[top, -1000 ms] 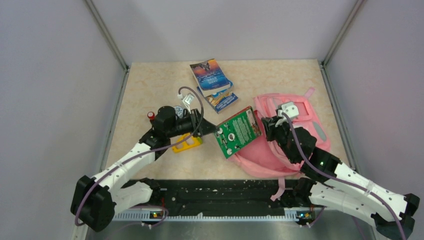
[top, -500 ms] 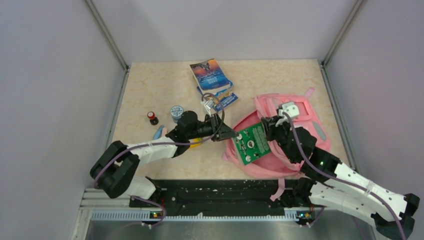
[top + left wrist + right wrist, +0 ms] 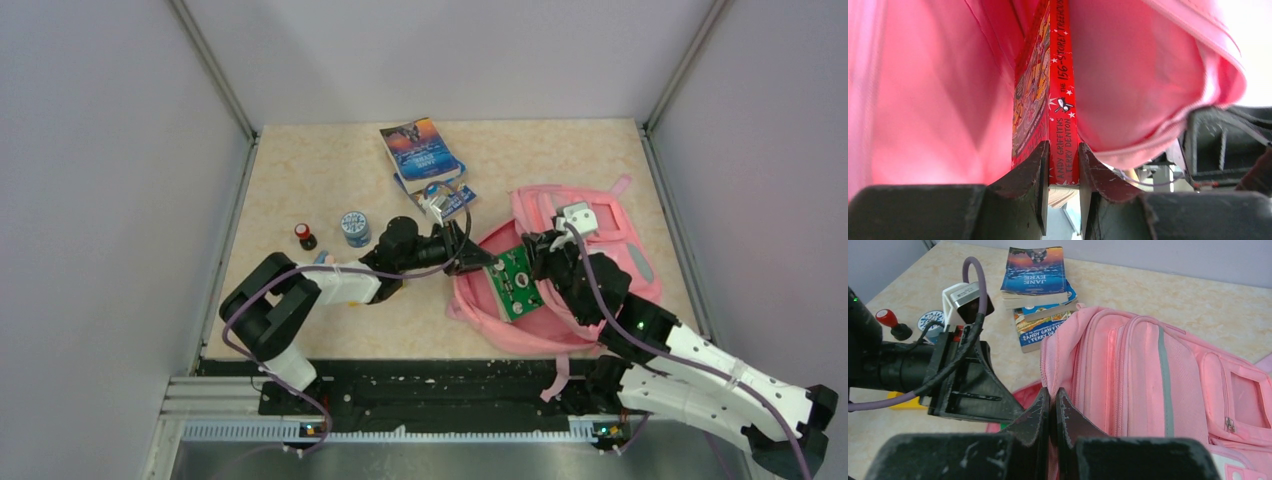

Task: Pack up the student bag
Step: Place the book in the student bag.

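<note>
Limply flat pink student bag (image 3: 505, 330), mouth open around book (image 3: 515, 285), grey strip.

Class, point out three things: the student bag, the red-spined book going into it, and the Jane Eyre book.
student bag (image 3: 1138, 390): right wrist view, on its pink front panel.
red-spined book (image 3: 1062, 100): left wrist view, on the spine.
Jane Eyre book (image 3: 1034, 265): right wrist view, on the front cover.

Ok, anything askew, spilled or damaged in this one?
Nothing stands out. The left gripper clamps the book half inside the student bag, whose rim the right gripper pinches open.
</note>
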